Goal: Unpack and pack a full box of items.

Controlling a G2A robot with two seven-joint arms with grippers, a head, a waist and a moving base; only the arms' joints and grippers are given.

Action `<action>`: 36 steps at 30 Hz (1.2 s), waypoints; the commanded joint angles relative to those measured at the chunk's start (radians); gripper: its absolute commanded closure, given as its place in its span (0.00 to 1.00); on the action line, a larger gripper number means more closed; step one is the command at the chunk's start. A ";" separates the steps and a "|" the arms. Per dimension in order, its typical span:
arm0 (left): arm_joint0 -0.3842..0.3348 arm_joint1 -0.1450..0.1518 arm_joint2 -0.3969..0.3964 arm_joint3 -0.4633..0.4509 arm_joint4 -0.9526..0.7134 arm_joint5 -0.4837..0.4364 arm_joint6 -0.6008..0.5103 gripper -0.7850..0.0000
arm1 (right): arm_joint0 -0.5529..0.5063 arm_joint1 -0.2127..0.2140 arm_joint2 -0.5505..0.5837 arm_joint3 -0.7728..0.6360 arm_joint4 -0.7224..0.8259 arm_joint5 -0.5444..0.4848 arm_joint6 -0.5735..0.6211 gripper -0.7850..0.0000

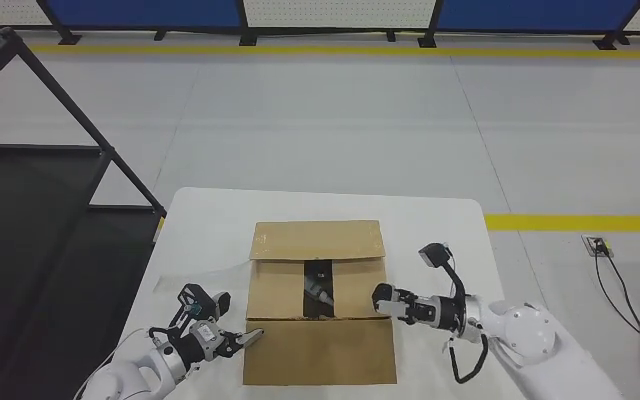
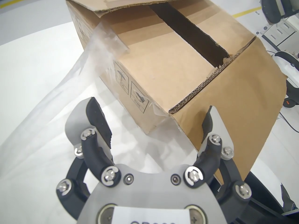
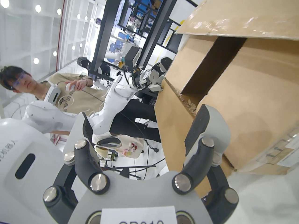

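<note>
A brown cardboard box (image 1: 318, 300) stands in the middle of the white table (image 1: 210, 230). Its far flap (image 1: 318, 240) leans inward and its near flap (image 1: 320, 352) is folded outward. The two inner flaps lie nearly closed, and the dark gap (image 1: 319, 290) between them shows a greyish item inside. My left gripper (image 1: 250, 340) is open at the box's near left corner (image 2: 170, 111), which sits between its fingers without touching. My right gripper (image 1: 383, 298) is open at the box's right side, with the near flap's edge (image 3: 172, 117) between its fingers.
A loose strip of clear tape (image 2: 98, 50) hangs from the box's left edge onto the table. A black metal frame (image 1: 100, 160) stands off the table's left side. The table's near edge lies just behind both arms.
</note>
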 commanded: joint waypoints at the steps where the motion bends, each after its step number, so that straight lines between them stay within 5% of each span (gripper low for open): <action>1: 0.000 0.000 0.000 0.000 0.000 0.000 0.000 0.00 | 0.033 -0.011 -0.026 0.036 0.014 0.031 -0.015 0.00; 15: 0.000 0.000 0.000 0.000 0.000 0.000 0.000 0.00 | 0.162 -0.080 -0.135 0.174 -0.001 0.148 -0.167 0.00; 36: 0.000 0.000 0.000 0.000 0.000 0.000 0.000 0.00 | 0.218 -0.146 -0.140 0.200 -0.039 0.071 -0.432 0.00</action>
